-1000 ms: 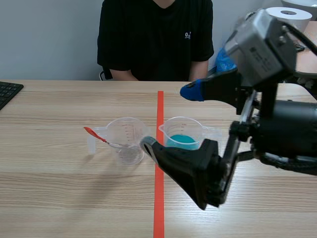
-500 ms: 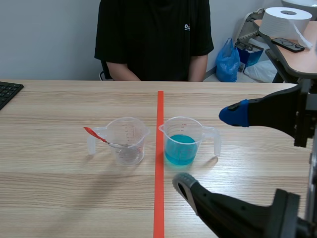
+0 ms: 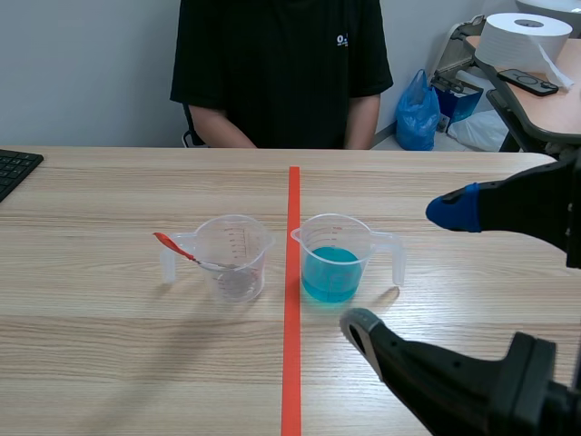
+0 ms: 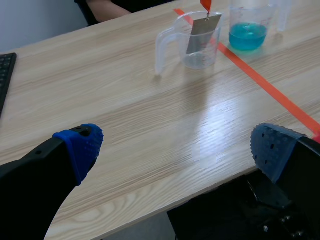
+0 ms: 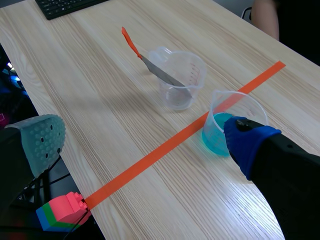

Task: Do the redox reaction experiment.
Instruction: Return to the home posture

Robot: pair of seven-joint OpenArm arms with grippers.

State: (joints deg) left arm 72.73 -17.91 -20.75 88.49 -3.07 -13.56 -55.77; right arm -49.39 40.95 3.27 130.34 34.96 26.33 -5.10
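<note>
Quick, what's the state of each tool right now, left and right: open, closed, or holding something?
Left tool: open, holding nothing.
Right tool: open, holding nothing.

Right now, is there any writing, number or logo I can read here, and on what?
White logo on the black shirt: too small to read.
Scale marks on the cup with the red-handled tool: too blurred to read.
Keyboard keys: too small to read.
</note>
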